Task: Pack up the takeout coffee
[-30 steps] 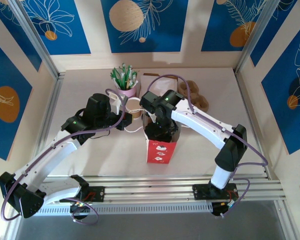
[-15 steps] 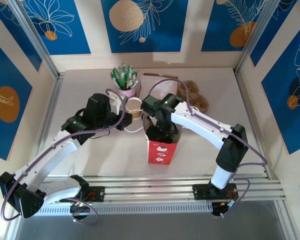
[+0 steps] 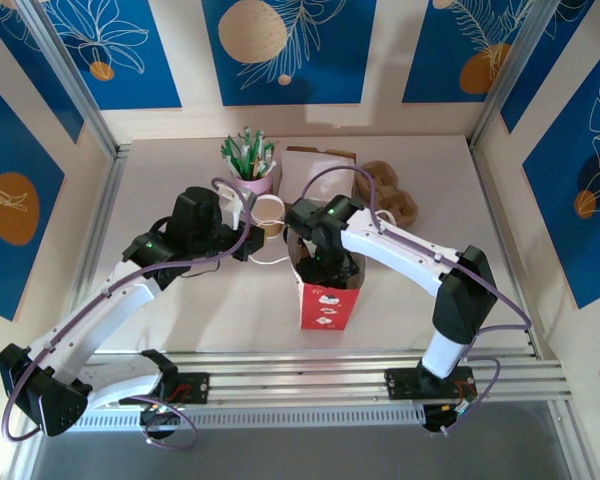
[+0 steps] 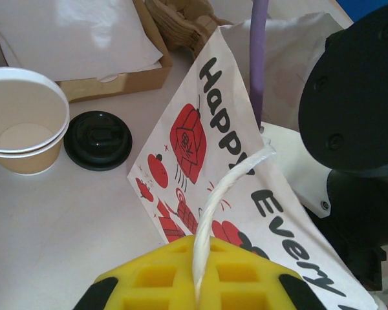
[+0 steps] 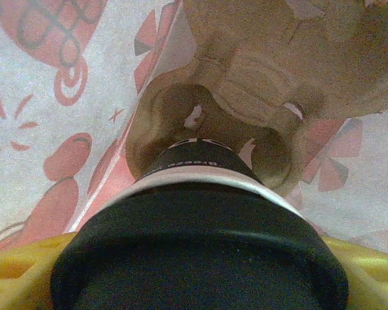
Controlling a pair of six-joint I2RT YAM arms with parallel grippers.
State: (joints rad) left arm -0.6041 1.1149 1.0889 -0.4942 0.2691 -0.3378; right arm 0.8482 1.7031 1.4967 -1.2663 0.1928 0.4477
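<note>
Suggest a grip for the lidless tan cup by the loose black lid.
Probably pinch the rim of the lidless cup from above, one finger inside: it stands upright and open, and the black lid close beside it crowds a side grasp.

Left arm (image 3: 110, 300) reaches in high above the surface, left hand (image 4: 195, 261) pinched tight on a white cord handle (image 4: 227, 186). Right arm (image 3: 410, 255) arches over, right hand (image 3: 323, 268) pointing straight down, gripping the takeout coffee (image 5: 200, 239).
</note>
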